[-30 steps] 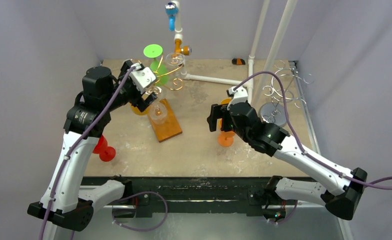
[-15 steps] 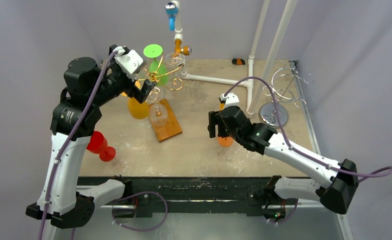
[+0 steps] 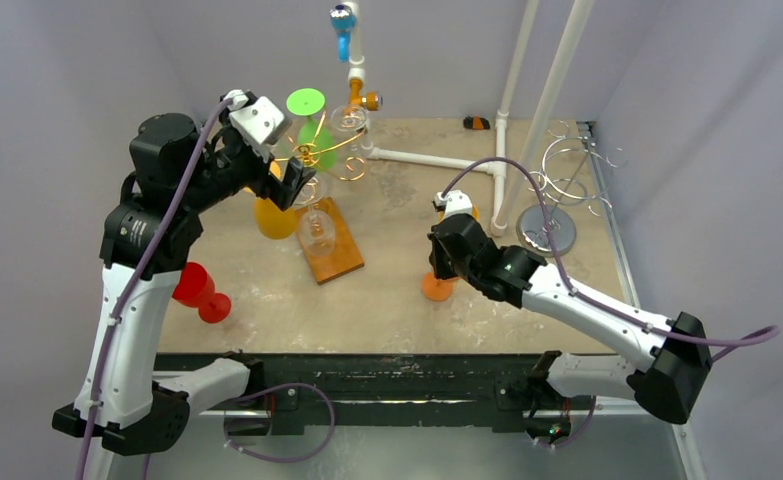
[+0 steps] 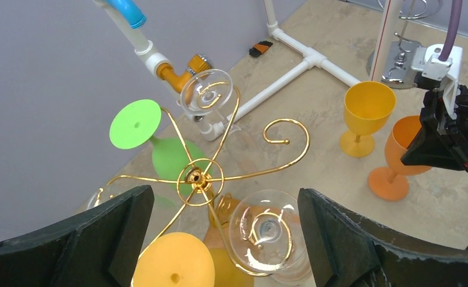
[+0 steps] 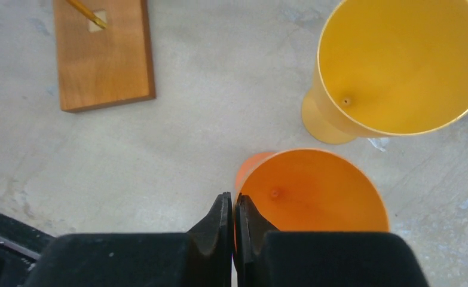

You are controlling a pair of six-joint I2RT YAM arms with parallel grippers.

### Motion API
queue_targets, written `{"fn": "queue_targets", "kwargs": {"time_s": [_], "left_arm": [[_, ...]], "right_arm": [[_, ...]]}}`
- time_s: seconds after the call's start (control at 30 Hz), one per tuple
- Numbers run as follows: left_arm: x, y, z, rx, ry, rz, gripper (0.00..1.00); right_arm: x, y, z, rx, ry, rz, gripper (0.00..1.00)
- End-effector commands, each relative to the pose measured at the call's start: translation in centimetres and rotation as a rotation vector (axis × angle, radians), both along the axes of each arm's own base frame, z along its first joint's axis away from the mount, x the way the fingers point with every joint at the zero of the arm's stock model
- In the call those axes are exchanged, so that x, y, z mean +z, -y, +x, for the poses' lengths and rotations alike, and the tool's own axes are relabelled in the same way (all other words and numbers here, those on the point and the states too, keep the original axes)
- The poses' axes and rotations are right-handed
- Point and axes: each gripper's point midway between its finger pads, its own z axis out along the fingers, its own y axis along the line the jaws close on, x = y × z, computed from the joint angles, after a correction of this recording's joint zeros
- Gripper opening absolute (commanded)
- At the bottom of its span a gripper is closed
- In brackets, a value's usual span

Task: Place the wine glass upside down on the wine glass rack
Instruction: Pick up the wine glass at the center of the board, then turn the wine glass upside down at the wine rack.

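Top external: beige tabletop [image 3: 387,290], lilac walls [image 3: 67,80]

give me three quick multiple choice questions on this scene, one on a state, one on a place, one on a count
1. The left gripper is:
a) shut on a glass
b) open wide
c) shut on nothing

2. The green wine glass is:
a) hanging upside down on the gold rack
b) lying on its side
c) in the left gripper

3. How many wine glasses show in the right wrist view?
a) one
b) three
c) two

Answers:
1 b, its fingers stand far apart above the gold rack.
2 a, its foot points up and its bowl hangs below a gold arm.
3 c, a yellow wine glass and an orange wine glass.
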Motion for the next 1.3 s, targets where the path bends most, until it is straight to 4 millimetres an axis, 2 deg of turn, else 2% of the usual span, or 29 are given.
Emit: {"fn": "queue_targets", "kwargs": {"time_s": [0.0,0.17,0.27,0.3,0.43,0.53,0.57,0.63,0.8,1.07,1.2,1.27], "left_arm": [[0.9,0.7,-0.9,-0.025,-0.036,-0.064,1.0],[1.0,1.9,-1.9,-0.102,-0.053,-0.096,1.0],[0.6,2.6,-2.5,-0.148,-0.079,-0.109,1.0],[0.4,2.8,-2.6,-0.162,-0.092,-0.112,1.0],[-0.8,3.8,-2.9,-0.211,-0.164,-0.129,1.0],[-1.0,4.6,-3.0,-0.244,-0.206,-0.16,1.0],[-1.0,4.8,-2.8,-0.251,-0.219,-0.176,1.0],[-0.7,5.5,-2.6,-0.271,-0.237,-0.209,1.0],[-0.2,6.5,-1.8,-0.298,-0.262,-0.266,1.0],[0.5,7.4,-1.7,-0.332,-0.273,-0.33,0.99],[0.8,7.8,-2.0,-0.365,-0.275,-0.345,0.91],[0.6,7.9,-1.8,-0.366,-0.285,-0.344,0.8]], "right_arm": [[6.9,-2.1,-0.9,0.11,0.07,0.183,0.03],[15.9,-3.4,-2.4,0.244,0.202,0.351,0.0],[21.1,-2.9,-2.6,0.264,0.286,0.381,0.0],[23.7,-2.6,-2.7,0.27,0.329,0.409,0.0],[31.5,-1.7,-3.7,0.301,0.491,0.516,0.0],[36.3,-1.4,-4.2,0.32,0.614,0.607,0.0],[37.4,-1.4,-4.3,0.325,0.642,0.631,0.0],[38.7,-2.0,-4.0,0.338,0.68,0.655,0.0],[40.5,-3.5,-3.8,0.379,0.726,0.719,0.0],[40.9,-4.4,-3.8,0.398,0.742,0.788,0.0],[40.8,-5.0,-4.3,0.432,0.738,0.819,0.0],[40.6,-5.2,-4.6,0.449,0.731,0.837,0.0]]}}
